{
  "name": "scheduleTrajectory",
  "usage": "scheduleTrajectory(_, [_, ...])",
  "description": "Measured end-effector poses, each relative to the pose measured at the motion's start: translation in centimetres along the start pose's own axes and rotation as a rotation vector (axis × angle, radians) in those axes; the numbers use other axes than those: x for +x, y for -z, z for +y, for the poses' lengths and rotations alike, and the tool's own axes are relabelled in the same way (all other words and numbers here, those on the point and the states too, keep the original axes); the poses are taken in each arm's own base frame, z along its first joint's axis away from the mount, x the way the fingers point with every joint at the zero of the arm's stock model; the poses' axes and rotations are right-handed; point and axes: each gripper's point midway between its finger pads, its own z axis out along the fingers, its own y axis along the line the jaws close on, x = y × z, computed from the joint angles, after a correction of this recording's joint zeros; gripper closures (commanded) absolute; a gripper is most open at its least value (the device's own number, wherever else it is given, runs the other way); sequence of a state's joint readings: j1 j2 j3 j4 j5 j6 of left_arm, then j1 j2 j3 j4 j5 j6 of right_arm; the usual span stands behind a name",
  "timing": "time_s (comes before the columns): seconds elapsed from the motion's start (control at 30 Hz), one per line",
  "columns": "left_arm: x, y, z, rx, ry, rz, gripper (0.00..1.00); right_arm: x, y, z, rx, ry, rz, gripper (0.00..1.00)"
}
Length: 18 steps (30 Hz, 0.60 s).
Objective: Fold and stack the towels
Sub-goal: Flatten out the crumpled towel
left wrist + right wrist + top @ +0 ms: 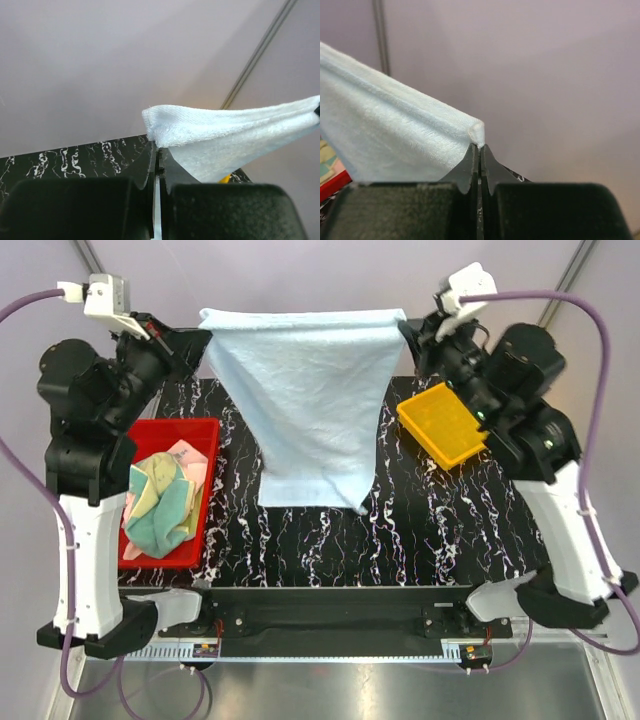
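Top external view: I see the light blue towel (305, 400) spread in the air above the far half of the desk (300, 550), held by its two upper corners. Its top edge runs nearly straight from corner to corner. The cloth hangs down and becomes narrower toward its lower edge, which is over the middle of the desk. I cannot tell if this lower edge touches the desk.

My left hand (157, 156) pinches the upper left corner. In the left wrist view its two fingers are closed together with only a thin slit between them, and the thick hem of the towel sits at the tips and goes away to the right. My right hand (479, 150) pinches the upper right corner in the same way. In the right wrist view its fingers are pressed together, the rolled hem stands on the tips, and the cloth goes to the left.

The other towels (160, 502) lie as a crumpled bundle in the red tray (195, 432) on the left side of the desk, close to the left arm. I see pale yellow-green, grey-green and pink cloth there. The yellow tray (442, 423) is on the right side, turned at an angle, just beside the right arm.
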<state>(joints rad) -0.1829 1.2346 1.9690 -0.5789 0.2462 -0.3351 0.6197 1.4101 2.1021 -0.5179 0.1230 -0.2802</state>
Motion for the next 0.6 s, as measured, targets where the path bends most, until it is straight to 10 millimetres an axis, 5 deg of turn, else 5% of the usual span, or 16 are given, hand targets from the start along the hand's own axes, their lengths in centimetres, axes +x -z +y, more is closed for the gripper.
scheduleTrajectory(0.17, [-1.0, 4.6, -3.8, 0.126, 0.026, -0.036, 1.0, -1.9, 7.7, 1.5, -0.147, -0.012, -0.075, 1.0])
scheduleTrajectory(0.3, [-1.7, 9.2, -8.1, 0.301, 0.08, -0.062, 1.0, -6.4, 15.1, 2.0, -0.24, -0.038, -0.237, 1.0])
scheduleTrajectory(0.4, [-3.4, 11.7, -11.3, 0.454, 0.1, -0.104, 1.0, -8.7, 18.8, 2.6, -0.31, -0.063, -0.328, 1.0])
scheduleTrajectory(0.5, [-4.4, 12.6, -12.8, 0.53, 0.11, -0.126, 1.0, -10.1, 20.4, 3.1, -0.353, -0.088, -0.383, 1.0])
scheduleTrajectory(0.6, [-5.0, 12.1, -12.9, 0.536, 0.124, -0.128, 1.0, -10.4, 19.8, 3.0, -0.346, -0.105, -0.392, 1.0])
